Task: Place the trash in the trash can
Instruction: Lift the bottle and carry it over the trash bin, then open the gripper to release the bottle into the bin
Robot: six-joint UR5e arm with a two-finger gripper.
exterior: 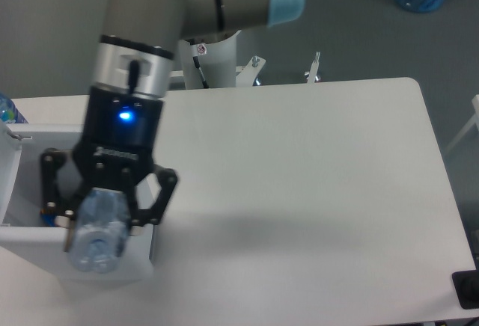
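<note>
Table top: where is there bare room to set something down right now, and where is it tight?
The table is bare from the trash can rightward to its right edge, and back toward the arm's base. The left end is crowded: the tool, shut on the bottle, hangs over the can.

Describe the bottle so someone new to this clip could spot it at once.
Start at the white table and go to its left edge, where the white bin stands. Above the bin's near wall hangs the black gripper, shut on the bottle. It is the only clear, ribbed plastic item held off the table.
</note>
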